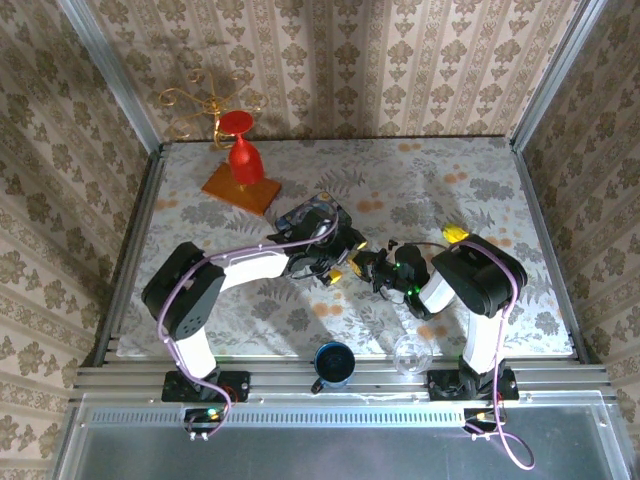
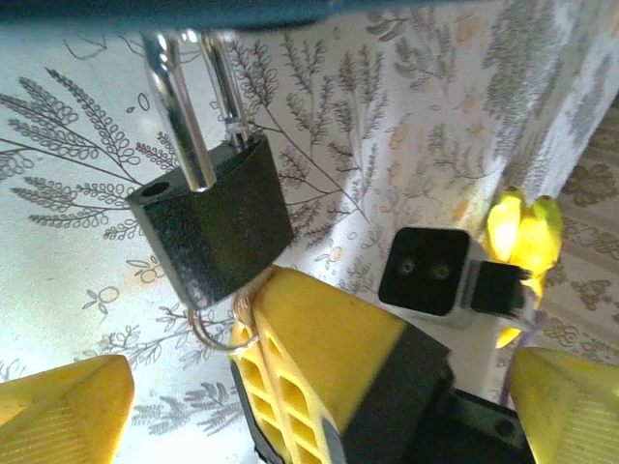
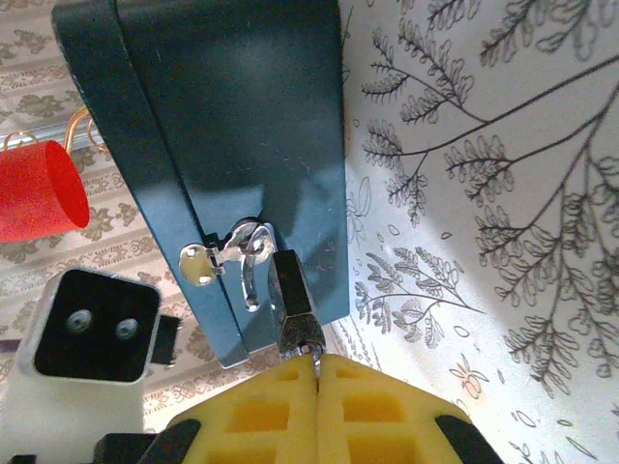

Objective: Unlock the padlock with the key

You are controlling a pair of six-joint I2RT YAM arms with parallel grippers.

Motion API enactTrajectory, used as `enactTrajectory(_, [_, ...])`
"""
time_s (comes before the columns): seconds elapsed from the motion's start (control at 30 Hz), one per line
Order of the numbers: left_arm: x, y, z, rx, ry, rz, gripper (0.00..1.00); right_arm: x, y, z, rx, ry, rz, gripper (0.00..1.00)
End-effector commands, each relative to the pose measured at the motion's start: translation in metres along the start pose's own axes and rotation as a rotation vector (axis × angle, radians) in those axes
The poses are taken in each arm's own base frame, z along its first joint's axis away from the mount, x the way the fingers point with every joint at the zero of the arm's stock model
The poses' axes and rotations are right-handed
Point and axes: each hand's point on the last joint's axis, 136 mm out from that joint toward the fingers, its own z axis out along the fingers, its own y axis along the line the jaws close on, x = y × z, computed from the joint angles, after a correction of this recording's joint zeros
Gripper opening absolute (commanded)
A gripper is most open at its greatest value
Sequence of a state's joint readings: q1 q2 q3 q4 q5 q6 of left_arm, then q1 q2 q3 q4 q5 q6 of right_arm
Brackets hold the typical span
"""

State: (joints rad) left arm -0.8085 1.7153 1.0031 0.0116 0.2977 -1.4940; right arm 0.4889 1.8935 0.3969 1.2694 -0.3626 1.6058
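At the near edge stand a blue cup (image 1: 333, 365) and a clear glass (image 1: 411, 352). Mid-table, the right gripper (image 3: 317, 372) has its fingers pressed together on the key (image 3: 311, 349) under the padlock (image 2: 218, 237). The left gripper (image 1: 338, 262) holds its fingers (image 2: 63, 411) spread wide, clear of it. The padlock hangs from the blue tin (image 3: 222, 126) by the hasp (image 3: 237, 246) — beyond stands a red goblet (image 1: 243, 152).
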Motion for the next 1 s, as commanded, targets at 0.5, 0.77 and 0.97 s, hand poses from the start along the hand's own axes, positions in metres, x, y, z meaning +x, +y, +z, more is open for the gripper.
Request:
enactTrajectory(0.5, [-0.077,-0.032,-0.133,-0.219,-0.533,0.624,1.00,-0.002,0.000,-0.022,-0.003,-0.062,-0.011,0.00])
enactTrajectory(0.77, [-0.106,0.018,-0.135,-0.529,-0.587,0.651,1.00,0.011,-0.018,-0.025,0.138,-0.037,-0.083,0.00])
enactTrajectory(0.97, [-0.120,0.044,-0.133,-0.629,-0.634,0.633,1.00,0.016,-0.024,-0.038,0.312,-0.049,-0.220,0.00])
